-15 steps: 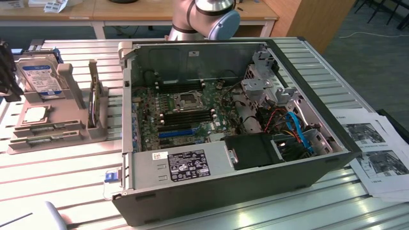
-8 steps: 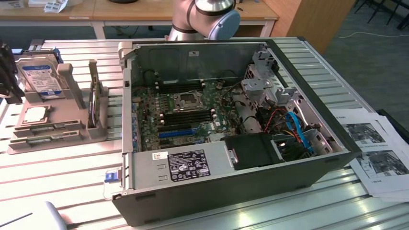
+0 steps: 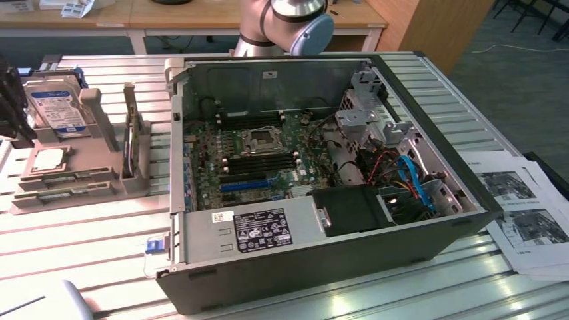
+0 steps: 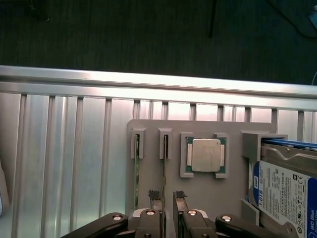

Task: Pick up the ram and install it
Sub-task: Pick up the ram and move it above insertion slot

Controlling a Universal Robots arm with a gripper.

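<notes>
Two ram sticks stand on edge in a grey holder, one farther from the CPU and one nearer it. My gripper is open, and its fingertips sit on either side of the nearer stick's line; how far above it they are I cannot tell. In the exterior view the dark gripper hangs at the left edge over the holder, where the ram lies low in its slot. The open PC case shows the motherboard with long black memory slots.
A CPU and a blue-labelled hard drive share the holder. A grey upright stand is part of the holder, at its end next to the case. Printed sheets lie on the exterior view's right. The slatted metal table ends at a rail.
</notes>
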